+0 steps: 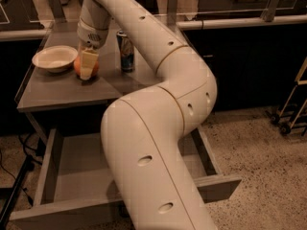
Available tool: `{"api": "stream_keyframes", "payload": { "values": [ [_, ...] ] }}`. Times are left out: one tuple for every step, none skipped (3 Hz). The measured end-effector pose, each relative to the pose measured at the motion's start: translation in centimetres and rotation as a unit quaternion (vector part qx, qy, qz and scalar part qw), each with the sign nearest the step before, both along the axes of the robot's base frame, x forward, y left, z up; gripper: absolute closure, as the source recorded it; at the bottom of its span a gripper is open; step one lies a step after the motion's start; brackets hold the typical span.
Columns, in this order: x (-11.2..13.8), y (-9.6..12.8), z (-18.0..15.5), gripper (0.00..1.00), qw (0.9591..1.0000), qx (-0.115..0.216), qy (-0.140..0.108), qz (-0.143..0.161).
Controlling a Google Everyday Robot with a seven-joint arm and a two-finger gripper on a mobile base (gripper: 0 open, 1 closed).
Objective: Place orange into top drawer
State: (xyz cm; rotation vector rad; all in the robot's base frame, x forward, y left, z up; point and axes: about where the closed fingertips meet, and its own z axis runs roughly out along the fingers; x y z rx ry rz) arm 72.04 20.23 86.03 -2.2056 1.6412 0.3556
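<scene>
The orange (76, 67) sits on the grey table top (62, 92), just right of the white bowl (53, 58). My gripper (88, 65) reaches down from the long white arm and is right at the orange, covering its middle so that the fruit shows on both sides of it. The top drawer (72, 162) stands pulled open below the table, with its grey inside showing; the arm's big elbow hides its middle. The drawer's front (57, 218) is at the bottom edge.
A dark drink can (126, 51) stands upright on the table, right of the gripper. A railing and dark counters run behind the table. A cart's wheels (283, 123) are at the far right on the speckled floor.
</scene>
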Motion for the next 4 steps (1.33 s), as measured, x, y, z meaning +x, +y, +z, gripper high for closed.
{"api": "stream_keyframes", "payload": {
  "values": [
    [0.0, 0.0, 0.0, 0.61, 1.0, 0.0, 0.0, 0.0],
    [0.0, 0.01, 0.0, 0.85, 1.0, 0.0, 0.0, 0.0],
    [0.27, 0.41, 0.2, 1.0, 0.9999, 0.014, -0.007, 0.0],
    [0.31, 0.41, 0.76, 1.0, 0.9995, 0.027, -0.016, -0.003]
  ]
}}
